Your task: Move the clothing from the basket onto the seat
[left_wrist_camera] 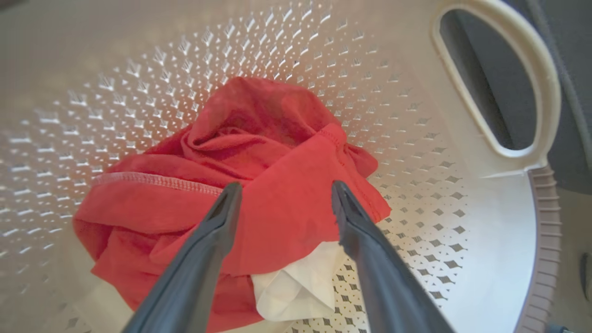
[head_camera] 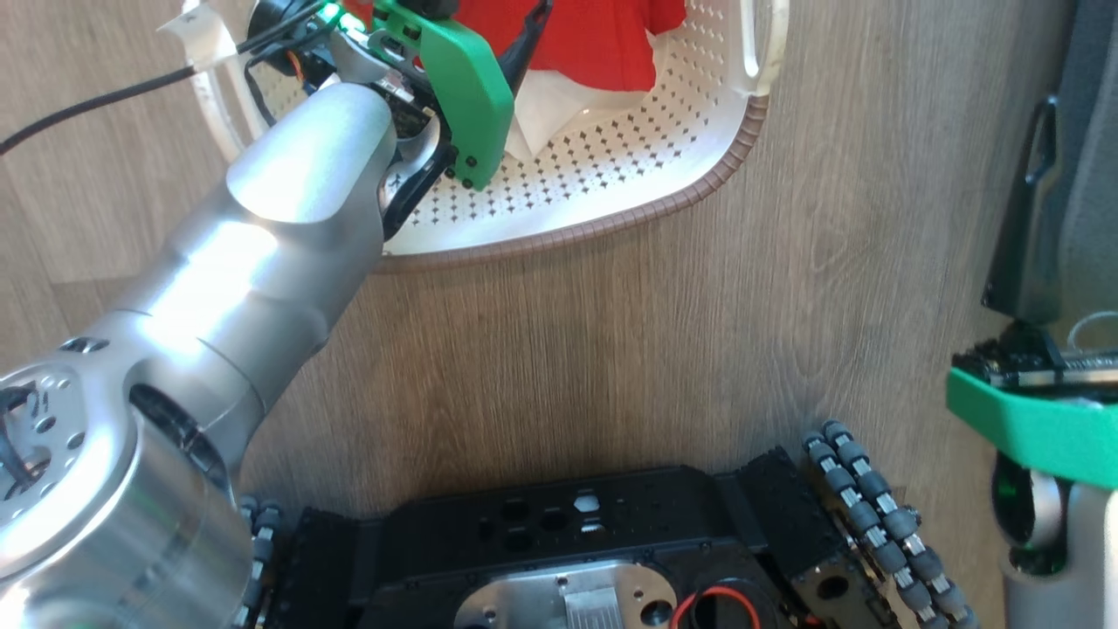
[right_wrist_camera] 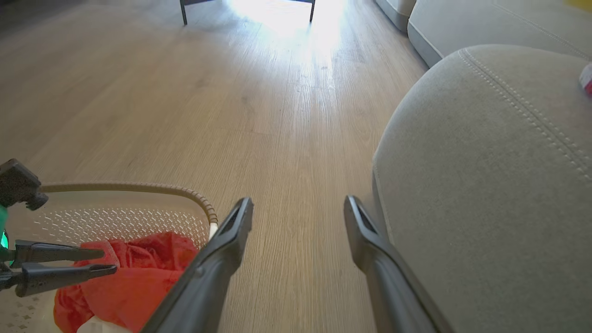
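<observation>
- While the clothing (left_wrist_camera: 259, 185) lies in a red heap inside the basket (left_wrist_camera: 504, 259), the left jaws hang right over it, spread wide.
- Their two dark fingers (left_wrist_camera: 203, 259) point down at a red fold, one on each side of it. They are not pinching it, and I cannot tell if the tips touch the cloth.
- A white bit of cloth (left_wrist_camera: 296, 286) pokes out from under the red heap, low in the basket.
- The basket is cream with lots of little holes. It has a brown rim (head_camera: 611, 223) and a looped handle (left_wrist_camera: 550, 92) on its side.
- It sits on the wooden floor (right_wrist_camera: 231, 115), just in front of the robot's black base (head_camera: 568, 533).
- The shiny silver left arm (head_camera: 262, 245) reaches from the lower left of the head view up into the basket.
- The right jaws are spread too, with nothing between them. Their fingers (right_wrist_camera: 208, 277) hang over the floor, between the basket and the seat (right_wrist_camera: 485, 185).
- The seat is a big grey cushion with a round edge and a line of pale stitches (right_wrist_camera: 518, 106). It stands near the basket, with a strip of floor between them.
- A small red and white thing (right_wrist_camera: 586, 79) lies on the seat at the far right edge of the right wrist view. Too little of it shows to tell what it is.
</observation>
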